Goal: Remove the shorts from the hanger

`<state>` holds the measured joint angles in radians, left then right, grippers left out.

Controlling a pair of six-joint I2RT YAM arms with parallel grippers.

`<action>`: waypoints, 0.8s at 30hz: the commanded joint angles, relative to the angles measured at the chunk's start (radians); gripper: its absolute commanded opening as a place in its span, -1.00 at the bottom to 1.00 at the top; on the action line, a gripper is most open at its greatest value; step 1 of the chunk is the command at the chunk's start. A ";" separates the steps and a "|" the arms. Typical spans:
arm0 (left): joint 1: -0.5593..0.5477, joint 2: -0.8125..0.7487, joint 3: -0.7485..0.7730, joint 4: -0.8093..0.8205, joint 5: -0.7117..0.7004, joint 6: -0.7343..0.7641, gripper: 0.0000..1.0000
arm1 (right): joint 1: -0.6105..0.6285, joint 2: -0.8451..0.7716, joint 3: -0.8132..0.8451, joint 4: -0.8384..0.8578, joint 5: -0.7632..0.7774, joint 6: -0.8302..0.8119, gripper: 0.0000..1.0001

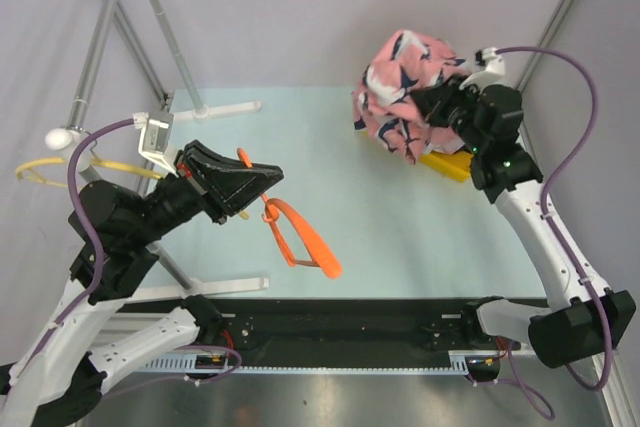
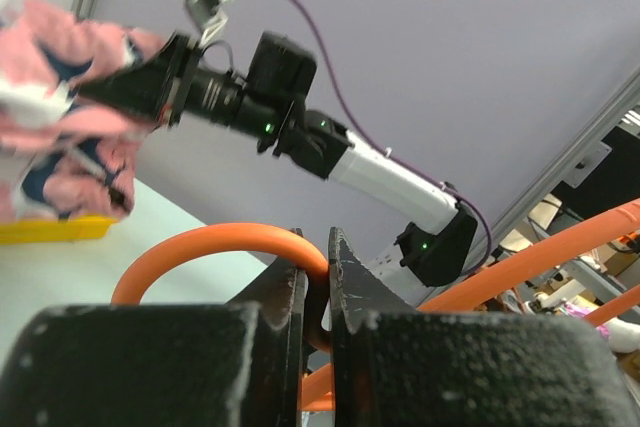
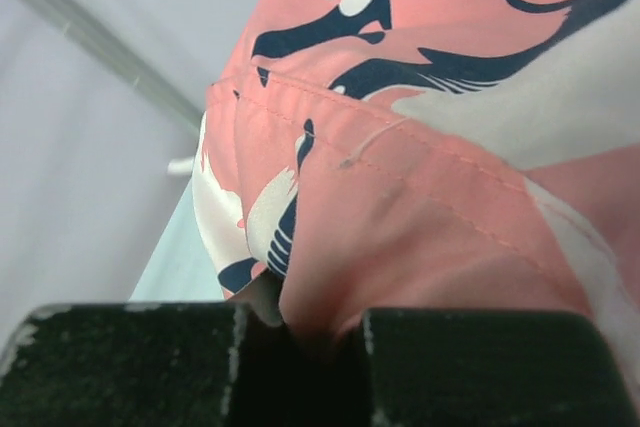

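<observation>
Shark-print pink shorts (image 1: 400, 92) are bunched in a loose wad, up off the table (image 1: 400, 247) near the far right corner. The right gripper (image 1: 432, 105) is pinched on a fold; the wrist view shows cloth and a stitched seam wedged between the jaws. Soft, light, limp fabric that will likely sag and drape, not fragile. The seam or waistband looks like the best hold, being thicker there. A yellow object (image 1: 447, 164) sits on the table just under the wad, partly hidden, so I can't tell what it is. The orange hanger (image 1: 300, 237) is well apart toward the near left, with no fabric on it. The left gripper (image 1: 262, 187) is closed narrow on its hook loop, the hanger slanting toward the near edge. The navy pair isn't visible in any view. The pink pair looks off the hanger and probably just needs setting down.
</observation>
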<state>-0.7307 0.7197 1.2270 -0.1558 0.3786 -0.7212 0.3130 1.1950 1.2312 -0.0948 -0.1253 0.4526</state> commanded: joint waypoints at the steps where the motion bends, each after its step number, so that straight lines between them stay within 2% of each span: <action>1: 0.001 0.014 0.046 -0.004 0.005 0.040 -0.99 | -0.121 0.040 0.093 0.069 -0.036 -0.034 -1.00; 3: 0.001 0.021 0.057 -0.011 0.002 0.051 -0.99 | -0.196 0.081 0.103 0.087 -0.078 -0.008 -1.00; 10: 0.001 0.050 0.069 -0.007 0.014 0.057 -0.99 | -0.343 0.310 0.128 0.202 -0.241 0.098 -1.00; 17: 0.001 0.076 0.057 -0.001 0.023 0.051 -0.99 | -0.384 0.627 0.152 0.358 -0.365 0.222 -1.00; 24: 0.001 0.089 0.058 0.002 0.016 0.042 -0.99 | -0.399 0.857 0.202 0.293 -0.341 0.274 -1.00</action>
<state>-0.7307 0.8055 1.2587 -0.1879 0.3817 -0.6800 -0.0746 1.9991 1.3811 0.1810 -0.4519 0.6811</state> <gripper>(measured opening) 0.081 0.074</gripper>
